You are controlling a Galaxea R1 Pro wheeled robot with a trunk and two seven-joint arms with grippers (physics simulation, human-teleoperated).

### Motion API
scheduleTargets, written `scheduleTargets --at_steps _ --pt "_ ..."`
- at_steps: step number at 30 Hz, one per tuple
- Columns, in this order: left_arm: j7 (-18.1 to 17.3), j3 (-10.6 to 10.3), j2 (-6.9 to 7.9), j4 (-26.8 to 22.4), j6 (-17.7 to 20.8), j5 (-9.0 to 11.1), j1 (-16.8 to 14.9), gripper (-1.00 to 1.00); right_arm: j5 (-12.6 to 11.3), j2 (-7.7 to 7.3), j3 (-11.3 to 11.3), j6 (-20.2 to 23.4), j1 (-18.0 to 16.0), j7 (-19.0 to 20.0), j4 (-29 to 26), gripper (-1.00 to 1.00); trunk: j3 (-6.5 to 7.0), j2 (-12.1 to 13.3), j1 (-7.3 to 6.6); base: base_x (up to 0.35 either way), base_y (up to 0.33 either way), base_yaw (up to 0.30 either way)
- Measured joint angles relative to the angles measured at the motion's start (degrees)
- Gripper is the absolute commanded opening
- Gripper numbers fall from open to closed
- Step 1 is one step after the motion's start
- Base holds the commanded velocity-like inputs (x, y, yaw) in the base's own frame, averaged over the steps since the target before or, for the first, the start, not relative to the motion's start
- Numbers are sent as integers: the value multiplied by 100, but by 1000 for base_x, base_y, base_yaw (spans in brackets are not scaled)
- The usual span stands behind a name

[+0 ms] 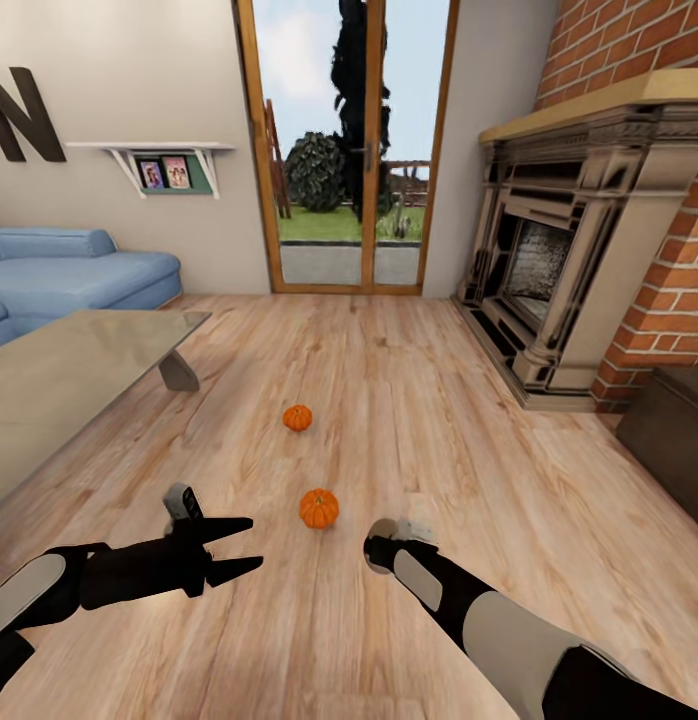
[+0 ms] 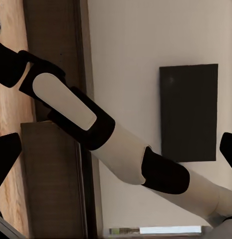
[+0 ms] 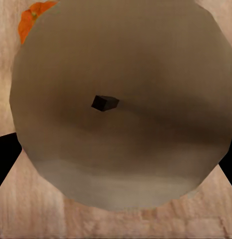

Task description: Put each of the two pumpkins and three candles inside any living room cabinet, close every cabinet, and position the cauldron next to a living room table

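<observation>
While the right gripper (image 1: 389,548) pinches a pale grey-white stubby candle (image 3: 120,104), its fingers hidden, and the left gripper's (image 1: 239,545) fingers stand spread, a loose pinch could drop it onto the bright-orange ribbed pumpkin (image 1: 318,508).

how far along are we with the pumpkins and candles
Nothing looks stowed yet. The far pumpkin and near pumpkin sit on the floor. In hand: the right end effector is down around a candle, though whether it is gripped is unclear. The left end effector is open and empty. Left to do: stowing everything in the cabinet, then placing the cauldron.
</observation>
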Motion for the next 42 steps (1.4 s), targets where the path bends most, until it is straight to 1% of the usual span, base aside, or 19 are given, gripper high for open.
scheduleTargets --at_steps 5,16,34,42 --pt "0 -7 -5 2 1 2 -1 100 -11 4 10 -18 0 -1 -7 -100 -4 0 -1 -229 77 -61" --pt "-4 -4 -8 3 1 4 -2 100 -12 7 -2 0 1 4 -1 -100 -53 0 -3 -13 4 -234" --pt "5 7 -8 54 -5 6 -2 100 -5 7 -4 -1 0 -2 -2 -100 155 720 -398 0 0 -205" --pt "8 9 -7 83 -7 7 0 100 10 1 -3 -8 -1 -1 -1 -100 264 1041 -574 0 0 -53"
